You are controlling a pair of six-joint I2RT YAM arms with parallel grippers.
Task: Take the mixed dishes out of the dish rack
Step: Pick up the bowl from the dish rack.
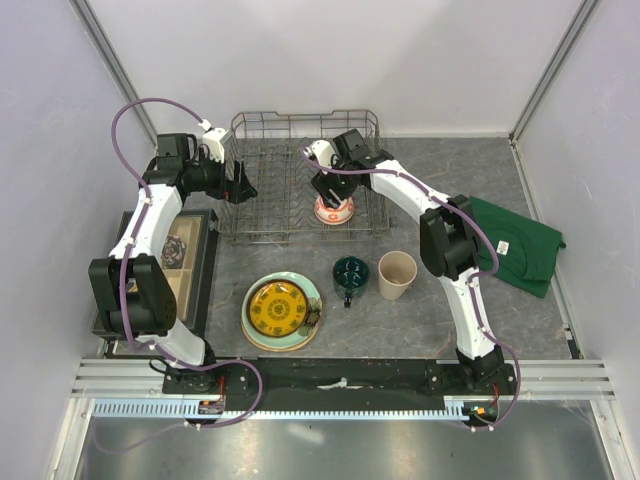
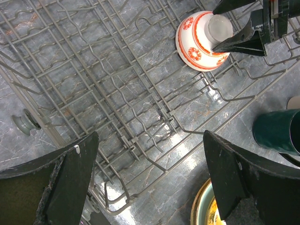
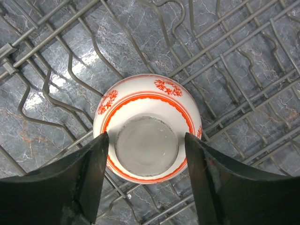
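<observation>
The grey wire dish rack stands at the back centre. The red-and-white bowl lies upside down in its right half. My right gripper is open just above it, and in the right wrist view its jaws flank the bowl's foot ring. My left gripper is open and empty over the rack's left part. The yellow plate lies on the pale-green plate on the table. The dark green mug and beige cup stand beside them.
A flat dark-framed tray lies at the left with a small patterned object in it. A green cloth lies at the right. White walls close in the back and sides. The left wrist view shows the bowl and mug.
</observation>
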